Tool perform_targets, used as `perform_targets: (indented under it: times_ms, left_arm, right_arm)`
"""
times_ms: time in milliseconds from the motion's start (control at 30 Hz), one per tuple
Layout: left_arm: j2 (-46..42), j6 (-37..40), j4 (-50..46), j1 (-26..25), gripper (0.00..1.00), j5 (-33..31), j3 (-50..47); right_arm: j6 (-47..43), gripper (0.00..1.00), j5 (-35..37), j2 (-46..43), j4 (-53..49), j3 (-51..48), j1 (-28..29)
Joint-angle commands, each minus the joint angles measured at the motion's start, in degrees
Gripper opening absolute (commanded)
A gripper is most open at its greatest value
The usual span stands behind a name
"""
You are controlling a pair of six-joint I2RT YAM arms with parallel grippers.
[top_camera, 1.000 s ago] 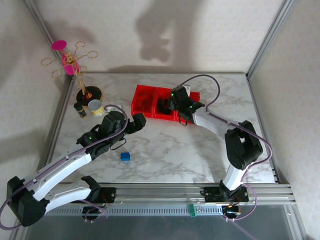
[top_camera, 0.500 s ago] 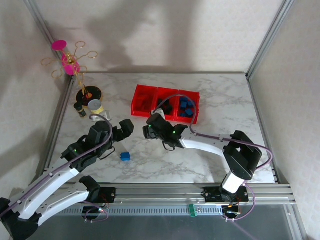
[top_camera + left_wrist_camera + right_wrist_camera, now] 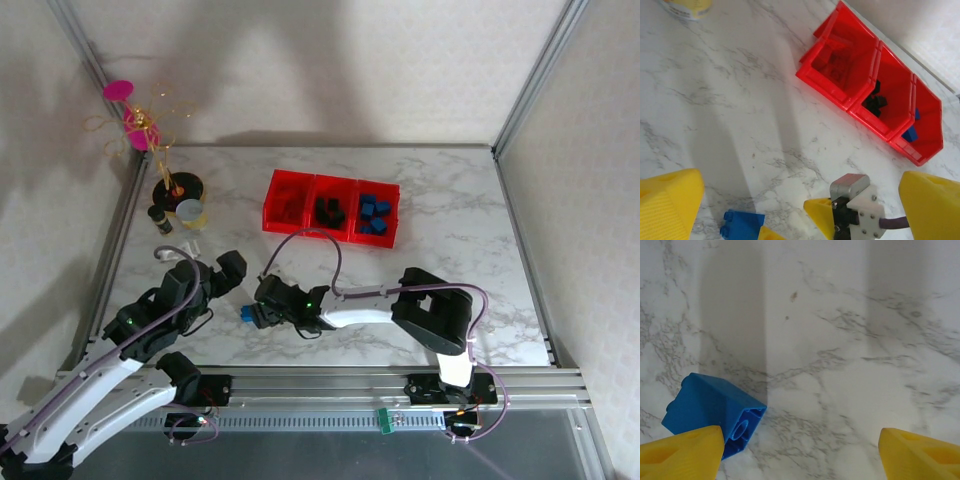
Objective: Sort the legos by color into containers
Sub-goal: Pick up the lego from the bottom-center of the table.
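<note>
One blue lego [image 3: 715, 422] lies near the table's [image 3: 450, 290] front edge, left of middle, just by one finger of the right gripper [image 3: 799, 447], whose fingers stand apart. The left gripper [image 3: 215, 270] hangs close by, fingers spread wide and empty. The containers [image 3: 352, 210] sit toward the far edge, holding black bricks [image 3: 328, 211] and blue bricks [image 3: 374, 214].
</note>
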Motion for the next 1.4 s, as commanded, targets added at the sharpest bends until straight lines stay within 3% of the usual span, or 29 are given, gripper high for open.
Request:
perform_targets:
  times_ms: [0, 367, 567, 800, 1133, 1367]
  left_arm:
    - [-2.3, -2.7, -4.5, 0.6, 1.0, -3.8, -0.1]
    - [-4.1, -3.6, -5.7, 0.7, 1.0, -4.9, 1.1]
    - [-4.5, -4.0, -6.3, 0.7, 1.0, -5.7, 1.5]
    - [-3.7, -4.2, -5.0, 0.6, 1.0, -4.7, 1.2]
    - [-1.9, -3.6, -2.6, 0.7, 1.0, -3.0, 1.1]
    - [-0.9, -2.5, -1.5, 0.7, 1.0, -1.8, 2.1]
  right_arm:
    - [0.5, 0.82, -0.7, 2.4, 2.0, 3.3, 1.0]
    - [-1.8, 0.86, -2.5, 6.7, 2.8, 8.8, 3.2]
    - [-1.1, 0.85, 0.6, 10.4, -0.9, 12.7, 3.3]
    - [-0.7, 0.75, 3.0, 11.3, -3.8, 13.1, 3.2]
    - [0.3, 0.47, 4.5, 8.1, -4.5, 11.0, 3.1]
    - [1.3, 0.44, 4.0, 1.6, -2.9, 7.2, 1.0]
